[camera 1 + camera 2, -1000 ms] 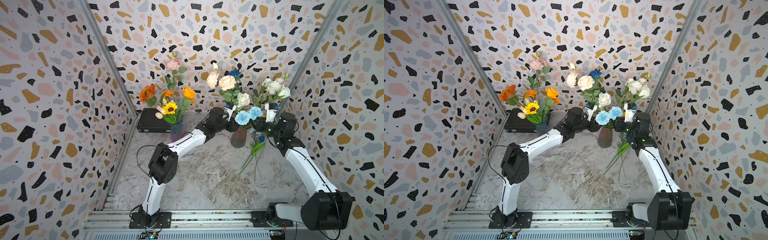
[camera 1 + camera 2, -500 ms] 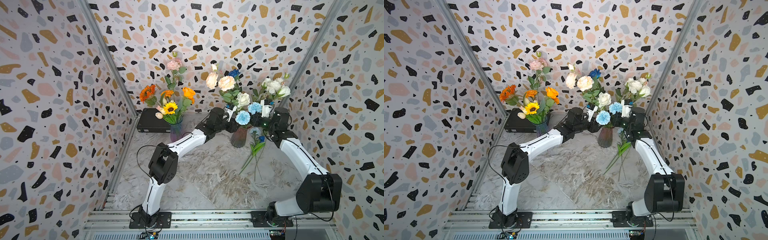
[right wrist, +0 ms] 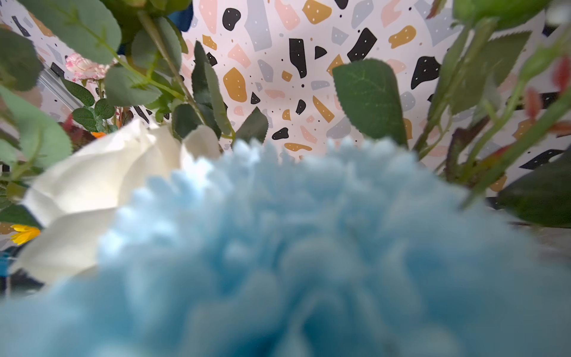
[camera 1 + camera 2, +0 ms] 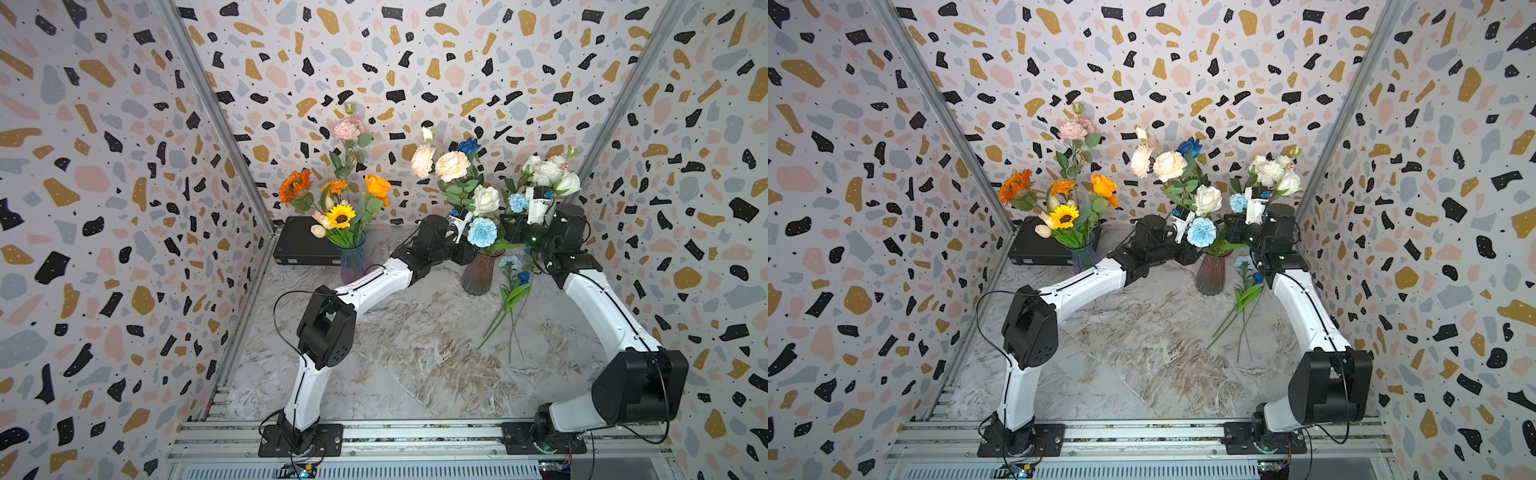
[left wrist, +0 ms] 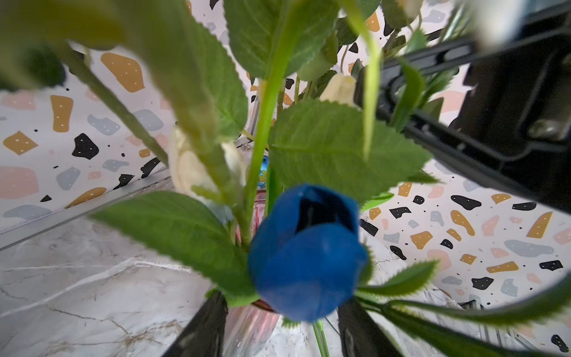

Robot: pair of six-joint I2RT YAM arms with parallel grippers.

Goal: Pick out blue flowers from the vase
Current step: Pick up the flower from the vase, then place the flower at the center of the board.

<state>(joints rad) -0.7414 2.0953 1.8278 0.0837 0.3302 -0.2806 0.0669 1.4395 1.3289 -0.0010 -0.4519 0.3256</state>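
Blue flowers, tally at this moment.

Out: I count two lying on the table (image 4: 415, 332) just beside the vase (image 4: 478, 274). One has a pale blue head (image 4: 510, 262), one a dark blue head (image 4: 523, 277); both stems trail toward the arm bases.

In hand: the right gripper (image 4: 512, 226) is pressed together just under a small pale blue pom-pom (image 4: 518, 202). I judge that it pinches that stem, though leaves hide the contact.

In the vase:
- a large pale blue pom-pom (image 4: 482, 232) at the front
- a dark blue rose (image 4: 468, 145) high at the back
- a dark blue bud (image 5: 306, 253) low by the rim, which I see from the left wrist only

Left gripper (image 4: 464, 254): its fingers (image 5: 200, 327) are spread either side of the vase. Whether they press the glass I cannot tell.

Not mine to take: the white rose (image 4: 486, 199) and its cream neighbours.

Judgement: under half done. The stem in hand has to come clear of the bunch, then three more follow.
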